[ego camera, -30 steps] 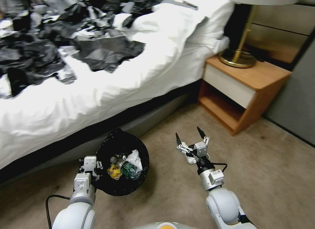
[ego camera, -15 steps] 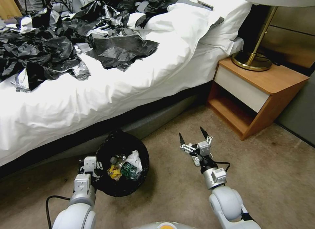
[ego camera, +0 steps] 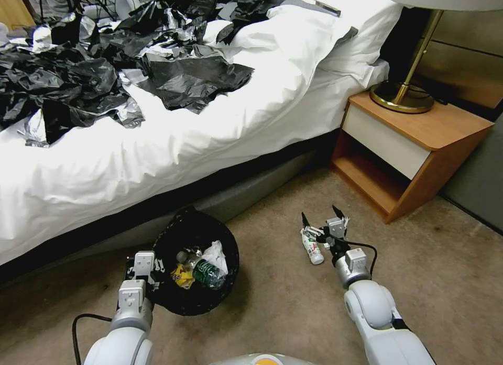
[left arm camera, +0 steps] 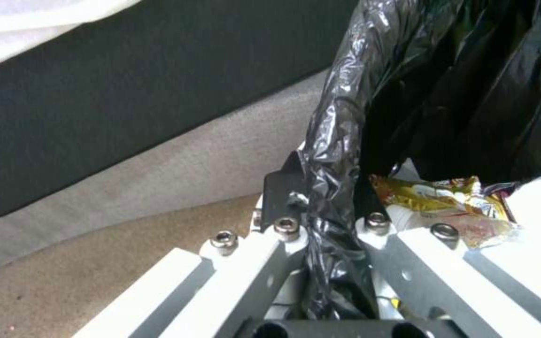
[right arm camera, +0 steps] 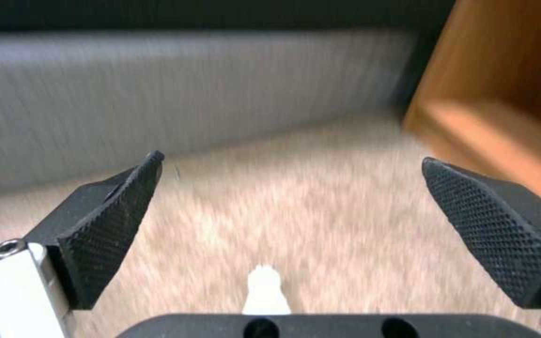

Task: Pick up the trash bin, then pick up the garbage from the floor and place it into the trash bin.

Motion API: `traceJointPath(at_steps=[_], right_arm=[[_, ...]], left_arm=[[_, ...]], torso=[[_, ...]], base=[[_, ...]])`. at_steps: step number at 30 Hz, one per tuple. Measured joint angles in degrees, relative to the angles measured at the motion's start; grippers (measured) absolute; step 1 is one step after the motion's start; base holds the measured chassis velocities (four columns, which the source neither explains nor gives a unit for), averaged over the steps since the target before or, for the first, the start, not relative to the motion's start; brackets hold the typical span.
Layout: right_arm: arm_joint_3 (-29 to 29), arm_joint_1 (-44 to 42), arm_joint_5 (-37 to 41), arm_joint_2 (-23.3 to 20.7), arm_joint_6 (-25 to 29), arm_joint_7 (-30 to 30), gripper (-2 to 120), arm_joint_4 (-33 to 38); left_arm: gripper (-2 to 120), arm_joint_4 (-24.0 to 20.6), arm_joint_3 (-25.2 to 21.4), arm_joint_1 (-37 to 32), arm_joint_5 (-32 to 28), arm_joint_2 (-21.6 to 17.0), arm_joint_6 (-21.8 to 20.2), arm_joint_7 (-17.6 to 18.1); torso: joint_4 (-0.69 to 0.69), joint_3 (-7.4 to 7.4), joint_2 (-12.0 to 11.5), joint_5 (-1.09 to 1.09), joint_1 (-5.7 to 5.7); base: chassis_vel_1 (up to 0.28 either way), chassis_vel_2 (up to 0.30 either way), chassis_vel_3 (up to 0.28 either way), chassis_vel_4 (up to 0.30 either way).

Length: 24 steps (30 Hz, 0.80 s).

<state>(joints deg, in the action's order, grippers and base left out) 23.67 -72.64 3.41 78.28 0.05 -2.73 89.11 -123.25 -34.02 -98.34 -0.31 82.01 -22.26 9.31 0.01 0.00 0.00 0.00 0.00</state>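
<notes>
The small white plastic bottle with a printed label (ego camera: pixel 312 248) lies on its side on the tan carpet, right of centre in the lower half of the head view, just beside the right end effector (ego camera: pixel 322 218). Its cap tip (right arm camera: pixel 263 273) peeks in low between the two black ridged pads (right arm camera: pixel 111 220) in the right wrist view. That end effector is spread wide and empty, so the step in hand looks like the pickup of this bottle. The next move calls for lowering until the pads straddle the bottle's body across its short width, then closing.

To the lower left of centre stands the small round trash bin lined with crinkly black plastic (ego camera: pixel 195 260), close against the bed base. It already holds a green-labelled clear bottle (ego camera: pixel 205 272), a yellow wrapper (ego camera: pixel 183 275) and crumpled white paper (ego camera: pixel 215 251). The left end effector (ego camera: pixel 140 265) is clamped on the bin's bagged rim (left arm camera: pixel 333 197), one finger outside and one inside.
</notes>
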Motion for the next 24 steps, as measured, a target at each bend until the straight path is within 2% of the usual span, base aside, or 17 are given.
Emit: traceJointPath(at_steps=[8,15,24], right_arm=[[-1.01,5.7,-1.76,1.19,-0.2,-0.16,100,-11.22],[-1.15,11.22,-3.29,2.32,2.57,-2.58,100,-22.91],[-0.44,15.24,-6.0,3.63,3.95,-4.09,100,-31.69]], left_arm=[[1,-0.05,0.04,-0.51,0.26,0.01,0.1,-0.02],[1,-0.37,-0.08,-1.16,0.48,0.11,0.25,-0.04],[1,-0.38,-0.08,-1.13,0.59,0.32,0.27,-0.04]], torso=[[0.0,0.0,0.0,0.0,0.0],[0.0,0.0,0.0,0.0,0.0],[-0.01,0.0,0.0,-0.01,0.0]], base=[[0.0,0.0,0.0,0.0],[0.0,0.0,0.0,0.0],[0.0,0.0,0.0,0.0]])
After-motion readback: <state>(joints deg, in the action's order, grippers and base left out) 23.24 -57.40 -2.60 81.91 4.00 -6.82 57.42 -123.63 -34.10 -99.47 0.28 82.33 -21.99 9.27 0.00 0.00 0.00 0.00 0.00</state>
